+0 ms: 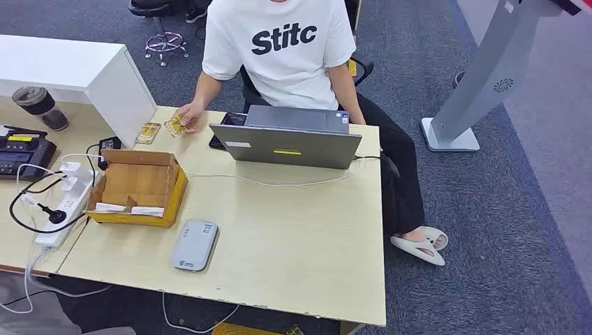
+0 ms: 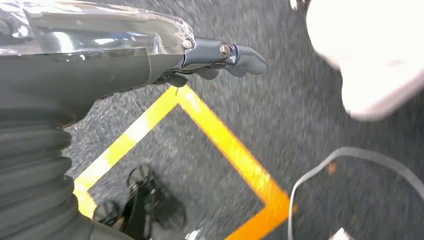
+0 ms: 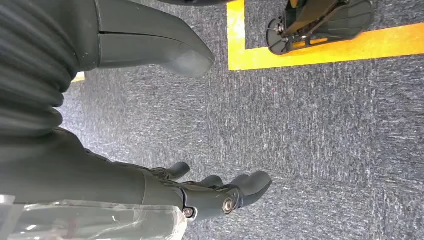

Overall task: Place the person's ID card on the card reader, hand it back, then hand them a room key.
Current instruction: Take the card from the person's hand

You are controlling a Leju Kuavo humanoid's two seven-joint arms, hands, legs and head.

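Head view looks down on a pale wooden desk (image 1: 293, 230) where a grey card reader (image 1: 195, 244) lies flat near the front edge, just in front of an open cardboard box (image 1: 138, 185). At the far side sits a person in a white T-shirt (image 1: 279, 49), one hand (image 1: 188, 115) resting on a small yellowish card (image 1: 174, 126) on the desk; a second similar card (image 1: 147, 132) lies just beside it, and which is the ID card or the room key cannot be told. An open grey laptop (image 1: 287, 137) stands in front of the person, and a white power strip (image 1: 61, 206) lies beside the box. The left hand (image 2: 220, 60) hangs over grey carpet crossed by yellow floor tape (image 2: 220, 135), fingers loosely spread, holding nothing. The right hand (image 3: 200, 192) likewise hangs above the carpet, fingers apart and empty.
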